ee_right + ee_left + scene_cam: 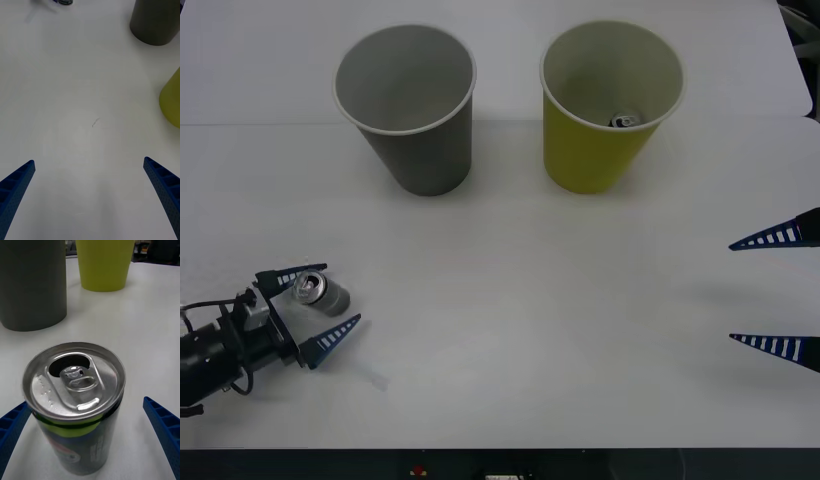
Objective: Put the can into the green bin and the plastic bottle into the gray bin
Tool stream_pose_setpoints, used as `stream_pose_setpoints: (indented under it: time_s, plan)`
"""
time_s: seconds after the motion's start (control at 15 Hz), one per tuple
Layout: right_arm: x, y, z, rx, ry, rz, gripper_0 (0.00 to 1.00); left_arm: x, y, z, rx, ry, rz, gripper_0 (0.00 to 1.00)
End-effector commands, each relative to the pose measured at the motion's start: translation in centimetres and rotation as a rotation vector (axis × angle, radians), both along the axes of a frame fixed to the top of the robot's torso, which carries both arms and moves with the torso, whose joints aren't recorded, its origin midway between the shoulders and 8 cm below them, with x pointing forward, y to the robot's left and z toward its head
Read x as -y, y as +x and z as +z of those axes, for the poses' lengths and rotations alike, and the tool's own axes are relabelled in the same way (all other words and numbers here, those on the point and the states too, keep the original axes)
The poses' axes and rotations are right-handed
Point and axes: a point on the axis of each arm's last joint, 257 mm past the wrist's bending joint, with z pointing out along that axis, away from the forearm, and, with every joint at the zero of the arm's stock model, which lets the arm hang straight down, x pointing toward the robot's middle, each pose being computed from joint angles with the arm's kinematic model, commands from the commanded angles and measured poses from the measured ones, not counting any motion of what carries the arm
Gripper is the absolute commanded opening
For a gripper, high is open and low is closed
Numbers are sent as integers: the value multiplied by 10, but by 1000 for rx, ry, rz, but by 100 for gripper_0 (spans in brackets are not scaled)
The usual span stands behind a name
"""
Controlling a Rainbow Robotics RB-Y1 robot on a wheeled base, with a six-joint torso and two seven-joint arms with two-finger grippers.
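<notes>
A small gray can (320, 291) is seen on the white tabletop (510, 330) at the robot's near left, with its opened silver pull-tab top (73, 384) facing up. The left tool (310, 307) is placed around it with its blue fingers (162, 423) spread apart; one finger lies close against the can's side and the other is held clear of it. Farther back, the gray bin (408, 105) and the green bin (608, 100) are set upright side by side, apart from each other. The shiny top of a second can (624, 122) is visible inside the green bin. The right tool (772, 290) is held over bare tabletop at the right edge, fingers wide apart.
</notes>
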Motion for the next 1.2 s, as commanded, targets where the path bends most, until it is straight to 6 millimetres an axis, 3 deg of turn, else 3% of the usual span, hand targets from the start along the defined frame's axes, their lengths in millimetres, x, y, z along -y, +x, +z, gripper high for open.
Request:
stream_pose_setpoints:
  time_s: [0.07,0.13,0.2,0.27,0.8,1.2]
  plan:
    - [0,0,0,0,0,0,100,11,6,1,6,-15,-1,100]
    - [0,0,0,0,0,0,100,10,6,1,5,-14,0,100]
    - [0,0,0,0,0,0,100,10,6,1,5,-14,0,74]
    - [0,0,0,0,0,0,100,10,5,0,4,-13,0,0]
    - [0,0,0,0,0,0,100,12,5,1,1,-17,-3,0]
    - [0,0,0,0,0,0,100,17,2,12,-9,-43,-36,0]
